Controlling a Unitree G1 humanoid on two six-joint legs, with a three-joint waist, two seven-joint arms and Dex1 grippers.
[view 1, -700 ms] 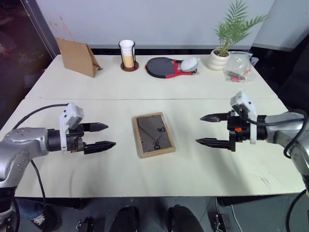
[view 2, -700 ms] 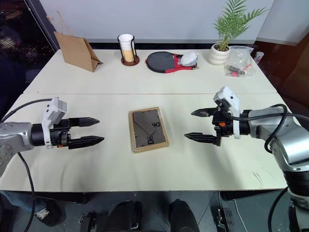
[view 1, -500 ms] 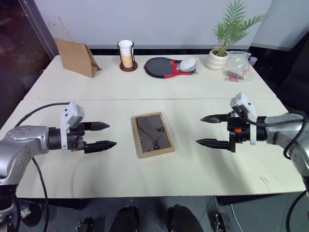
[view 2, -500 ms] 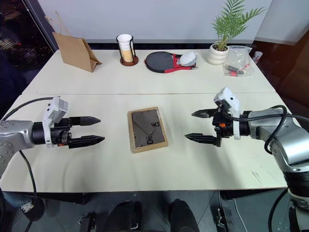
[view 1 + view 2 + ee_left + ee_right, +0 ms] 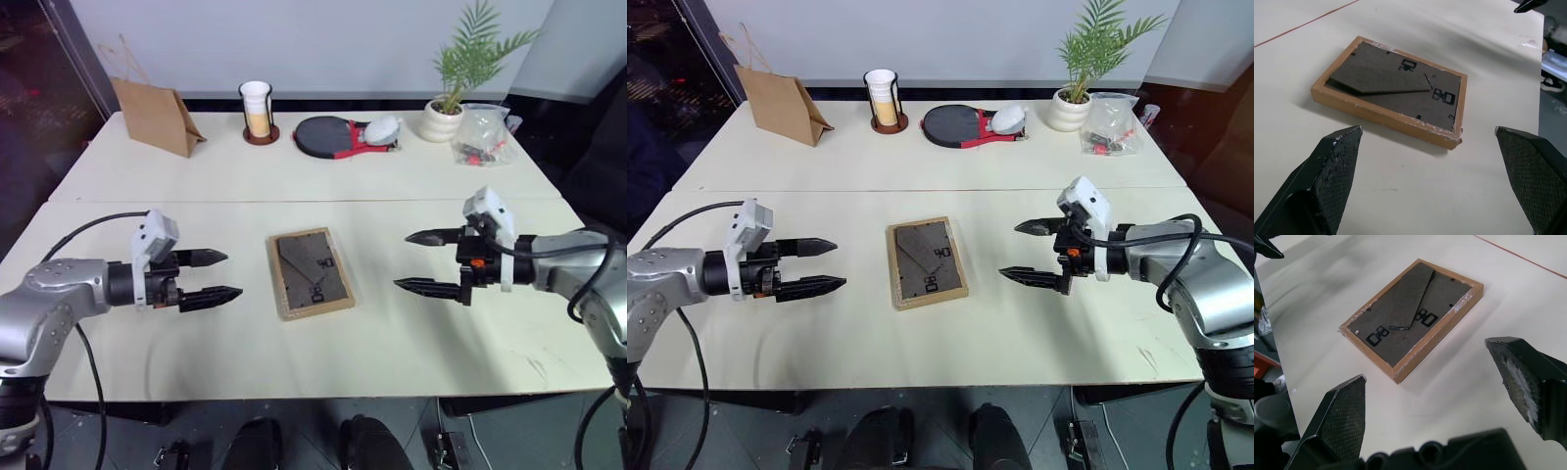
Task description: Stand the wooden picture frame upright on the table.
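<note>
You had a plain pale wall (image 5: 323, 39) behind the far edge, lit evenly. A dark glass panel (image 5: 39, 108) stood along your left, and dark floor (image 5: 304, 436) showed below the near edge.

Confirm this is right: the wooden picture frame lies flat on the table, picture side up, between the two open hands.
Wrong in one respect: the wooden picture frame lies back side up; the left wrist view shows its dark back panel and folded stand. It does lie flat on the table, between the open left hand and right hand.
</note>
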